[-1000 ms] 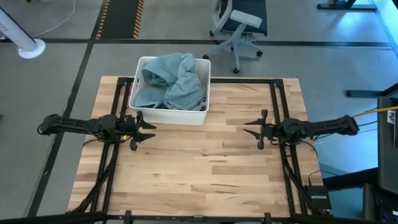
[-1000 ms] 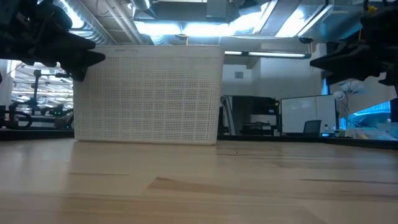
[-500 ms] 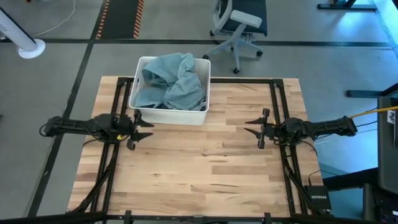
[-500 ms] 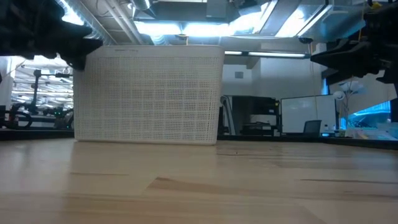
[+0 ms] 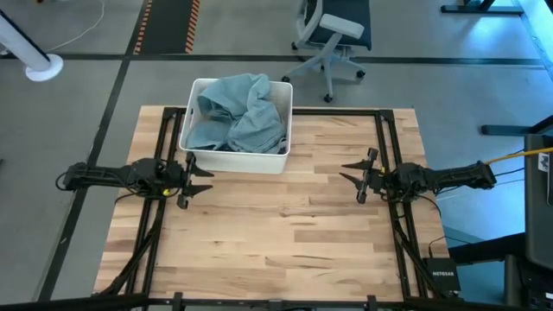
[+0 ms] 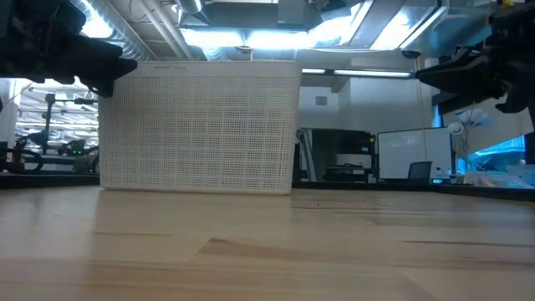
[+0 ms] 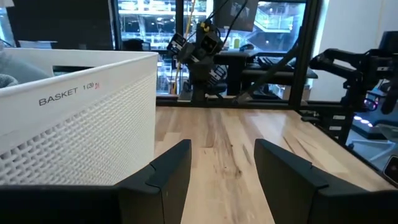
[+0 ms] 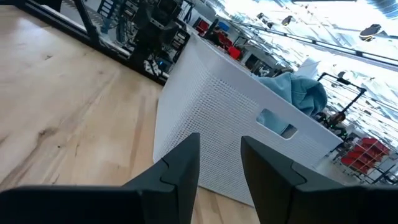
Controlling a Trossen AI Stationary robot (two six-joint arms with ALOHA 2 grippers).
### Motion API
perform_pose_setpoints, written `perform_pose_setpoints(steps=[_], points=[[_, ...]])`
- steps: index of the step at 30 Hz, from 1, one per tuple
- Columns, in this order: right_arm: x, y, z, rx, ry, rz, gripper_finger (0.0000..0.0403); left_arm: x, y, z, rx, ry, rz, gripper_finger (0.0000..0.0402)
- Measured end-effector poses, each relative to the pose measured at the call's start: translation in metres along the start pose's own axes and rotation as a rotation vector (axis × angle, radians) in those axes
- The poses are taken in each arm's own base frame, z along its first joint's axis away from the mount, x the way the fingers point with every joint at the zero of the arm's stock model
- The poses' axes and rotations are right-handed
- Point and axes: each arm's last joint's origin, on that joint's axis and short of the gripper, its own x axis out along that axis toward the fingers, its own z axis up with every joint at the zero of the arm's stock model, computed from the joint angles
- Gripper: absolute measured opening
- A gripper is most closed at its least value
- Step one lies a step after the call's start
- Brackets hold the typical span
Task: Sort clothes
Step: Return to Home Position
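The clothes (image 5: 235, 117) lie heaped in a white bin (image 5: 192, 136) at the table's far edge, left of the middle. Only light blue cloth shows on top, and it peeks over the rim in the right wrist view (image 8: 303, 89). My left gripper (image 5: 204, 180) hovers level at the table's left, just near of the bin's left corner, open with nothing between its fingers (image 7: 221, 152). My right gripper (image 5: 346, 174) hovers level at the table's right, pointing toward the bin, open and empty (image 8: 219, 142).
The bin's mesh wall (image 6: 201, 125) stands on the wooden table (image 5: 285, 233), which lies bare between and near of the grippers. Black frame rails (image 5: 384, 138) run along the table's sides. An office chair (image 5: 333, 39) stands on the floor beyond the far edge.
Both grippers have stayed where they were and have rolled a little about their own pointing lines. In the low view each now sits slightly higher. The clothes and the bin have not moved.
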Motion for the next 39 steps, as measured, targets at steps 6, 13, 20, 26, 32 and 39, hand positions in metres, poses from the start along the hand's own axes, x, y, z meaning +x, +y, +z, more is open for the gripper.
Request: perform_pose_setpoints(steps=[6,13,20,26,32,39], points=[[0.0,0.0011,-0.0016,-0.007,0.016,0.011,0.0136,0.0,0.0,0.0,-0.002,0.0,0.0,0.0172],[-0.0001,0.0018,-0.0027,-0.011,0.026,0.018,0.0136,0.0,0.0,0.0,-0.004,0.0,-0.001,0.0172],[-0.0001,0.0018,-0.0027,-0.011,0.027,0.019,0.0136,0.0,0.0,-0.0001,-0.004,0.001,-0.001,0.0172],[-0.0001,0.0018,-0.0027,-0.012,0.027,0.02,0.0136,0.0,0.0,-0.0001,-0.004,0.001,-0.001,0.0172],[-0.0001,0.0018,-0.0027,-0.012,0.028,0.02,0.0136,0.0,0.0,-0.0001,-0.004,0.001,-0.001,0.0172],[-0.0001,0.0018,-0.0027,-0.012,0.028,0.02,0.0136,0.0,0.0,-0.0001,-0.004,0.001,-0.001,0.0172]])
